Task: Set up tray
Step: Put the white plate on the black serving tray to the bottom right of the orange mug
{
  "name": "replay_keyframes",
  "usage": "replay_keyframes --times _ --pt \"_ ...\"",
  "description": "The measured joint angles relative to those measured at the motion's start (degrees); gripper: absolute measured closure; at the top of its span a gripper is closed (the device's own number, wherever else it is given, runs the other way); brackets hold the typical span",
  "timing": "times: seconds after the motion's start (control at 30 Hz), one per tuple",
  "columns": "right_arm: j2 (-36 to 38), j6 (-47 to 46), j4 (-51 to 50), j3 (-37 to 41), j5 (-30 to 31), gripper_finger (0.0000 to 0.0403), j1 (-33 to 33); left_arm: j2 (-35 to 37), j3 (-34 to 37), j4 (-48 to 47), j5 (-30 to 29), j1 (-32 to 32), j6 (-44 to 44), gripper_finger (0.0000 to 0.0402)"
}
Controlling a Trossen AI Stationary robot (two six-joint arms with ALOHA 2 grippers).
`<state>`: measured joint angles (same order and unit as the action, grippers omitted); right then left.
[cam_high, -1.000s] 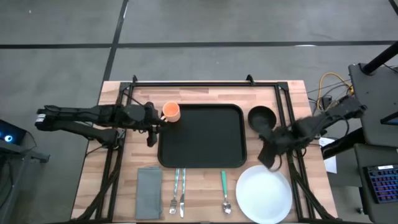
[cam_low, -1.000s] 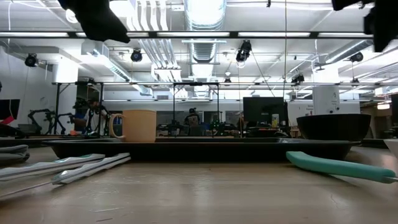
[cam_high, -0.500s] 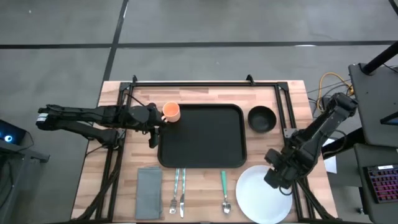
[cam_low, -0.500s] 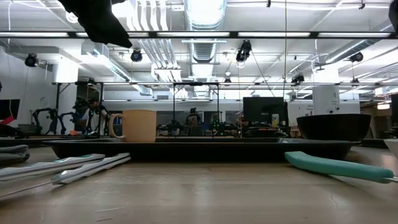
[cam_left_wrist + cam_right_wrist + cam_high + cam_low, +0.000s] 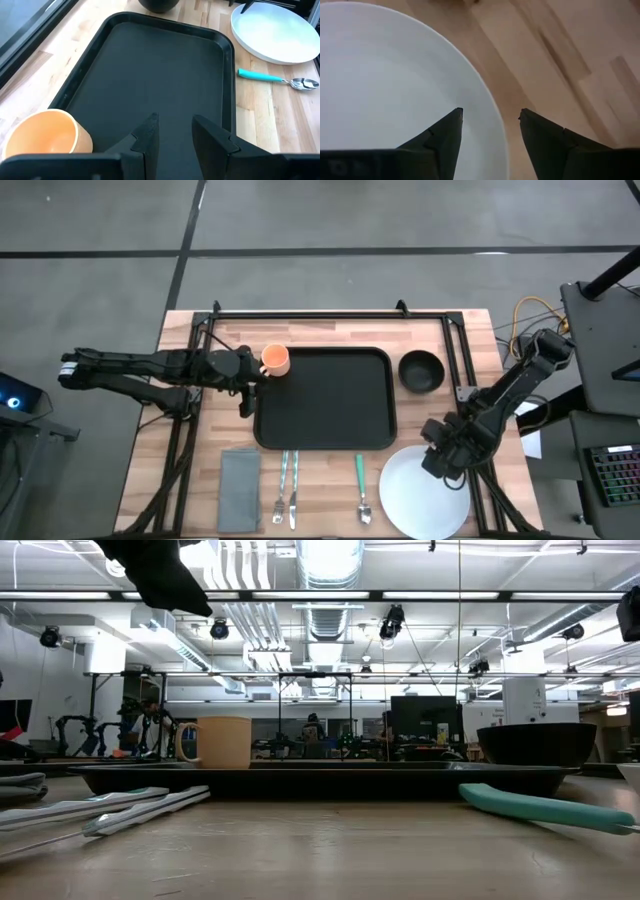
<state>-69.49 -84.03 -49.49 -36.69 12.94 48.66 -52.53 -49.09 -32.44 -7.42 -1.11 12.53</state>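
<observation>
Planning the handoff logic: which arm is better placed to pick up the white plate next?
Right. The right gripper hangs open over the white plate's rim, fingers straddling its edge. The left gripper sits far across the tray, beside the orange cup.

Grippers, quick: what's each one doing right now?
Left gripper: jaws apart, empty, over the tray beside the orange cup.
Right gripper: open, straddling the white plate rim, not yet gripping.

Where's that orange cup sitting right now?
From above, the orange cup stands in the black tray's far-left corner, beside the left gripper, across the tray from the black bowl.
</observation>
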Motion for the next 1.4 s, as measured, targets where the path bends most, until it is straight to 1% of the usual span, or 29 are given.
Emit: replay_keyframes --times 0.17,0.5,0.6,0.67,0.73,0.97,1.1,1.33,1.4 --pt "0.00 1.53 4.20 1.92 1.11 0.0218 -0.60 0.00 0.01 0.10 -0.02 0.00 0.00 0.0306" --pt "0.00 4.48 12.57 7.36 1.12 0.0220 -3.81 0.00 0.10 0.12 0.00 0.00 0.02 0.0306" --pt "0.00 5.32 13.15 7.70 1.04 0.0225 -4.59 0.00 0.12 0.12 -0.02 -0.01 0.02 0.0306" --pt "0.00 6.63 13.28 7.58 0.54 0.0240 -5.05 0.00 0.12 0.12 -0.02 0.01 0.00 0.0306" --pt "0.00 7.88 13.52 7.23 0.55 0.0266 -5.26 0.00 0.12 0.12 -0.02 -0.01 0.02 0.0306" --pt "0.04 9.90 14.61 7.30 -0.77 0.0381 -5.19 0.00 0.23 0.12 -0.02 0.01 0.02 0.0306" --pt "0.07 9.26 14.91 7.29 -1.29 0.0393 -5.21 0.00 0.23 0.13 -0.02 0.00 0.02 0.0306" --pt "0.07 10.71 12.83 4.58 -4.36 0.0395 -5.18 -0.01 0.25 0.15 -0.02 0.01 0.02 0.0306" --pt "0.07 10.66 11.17 3.76 -6.08 0.0395 -5.15 0.00 0.31 0.17 -0.02 0.00 0.02 0.0306"
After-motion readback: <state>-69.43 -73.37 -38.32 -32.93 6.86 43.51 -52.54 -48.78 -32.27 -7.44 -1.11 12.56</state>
